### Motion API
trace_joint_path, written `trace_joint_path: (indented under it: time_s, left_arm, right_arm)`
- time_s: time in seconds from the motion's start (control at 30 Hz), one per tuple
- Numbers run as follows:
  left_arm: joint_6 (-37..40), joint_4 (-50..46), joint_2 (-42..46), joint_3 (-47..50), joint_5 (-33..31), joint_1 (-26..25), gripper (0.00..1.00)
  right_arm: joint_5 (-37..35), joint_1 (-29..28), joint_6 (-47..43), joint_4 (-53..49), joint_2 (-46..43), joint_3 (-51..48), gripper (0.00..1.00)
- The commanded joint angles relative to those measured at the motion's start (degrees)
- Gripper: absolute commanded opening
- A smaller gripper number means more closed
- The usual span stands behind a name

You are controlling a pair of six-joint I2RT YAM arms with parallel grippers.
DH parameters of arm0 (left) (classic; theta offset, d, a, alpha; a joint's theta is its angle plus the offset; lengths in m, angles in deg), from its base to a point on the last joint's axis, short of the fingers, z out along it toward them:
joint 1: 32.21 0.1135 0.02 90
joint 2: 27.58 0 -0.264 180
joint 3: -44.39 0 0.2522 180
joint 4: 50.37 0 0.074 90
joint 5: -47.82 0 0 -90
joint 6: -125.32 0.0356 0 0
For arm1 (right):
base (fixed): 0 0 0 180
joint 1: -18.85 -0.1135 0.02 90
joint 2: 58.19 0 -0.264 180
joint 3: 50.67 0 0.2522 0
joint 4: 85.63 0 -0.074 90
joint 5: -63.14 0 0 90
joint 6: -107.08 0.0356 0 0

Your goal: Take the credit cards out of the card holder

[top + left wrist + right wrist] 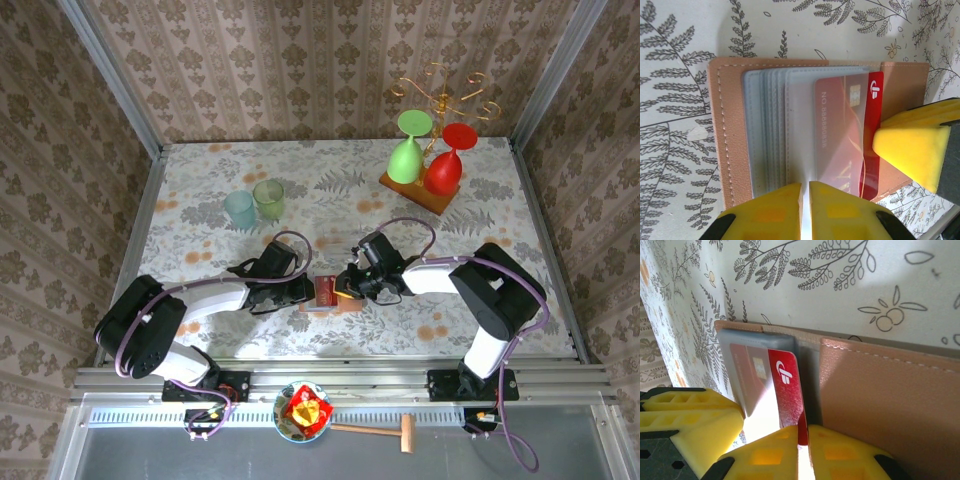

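My right gripper [802,434] is closed down to a slit on the near edge of a red credit card [785,382], which sticks partly out of the grey pockets [740,347]. The card holder [880,405] lies open and flat on the table [840,280], directly ahead of these fingertips. My left gripper [805,189] is almost fully closed at the opposite edge of the card holder, over the pockets. I cannot tell whether it pinches one.
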Motion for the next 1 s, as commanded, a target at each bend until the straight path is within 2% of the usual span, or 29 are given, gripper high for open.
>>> trace_joint_path:
  time_s: [0.0, 0.23, 0.63, 0.8, 0.97]
  left_arm:
    - [-0.3, -2.3, 0.3, 0.8, -1.2, 0.0, 0.13]
    - [-1.9, 0.2, 0.0, 1.9, -0.1, 0.4, 0.13]
    - [-2.2, 0.2, -0.2, 1.7, -0.2, 0.2, 0.13]
    - [-2.3, 0.2, -0.2, 1.7, -0.2, 0.1, 0.13]
    - [-2.4, 0.0, 0.0, 1.1, 0.0, -0.1, 0.13]
  right_arm:
    - [-1.0, 1.0, 0.3, -1.5, -0.8, -1.7, 0.10]
    - [-2.1, 2.3, -1.4, -4.9, -4.1, -2.9, 0.09]
    - [-8.9, 2.7, -7.3, -19.0, -10.8, -0.4, 0.06]
    - [-8.9, 2.7, -7.6, -19.4, -10.7, 0.3, 0.06]
    - [-4.5, 2.7, -5.6, -14.9, -9.0, 0.3, 0.10]
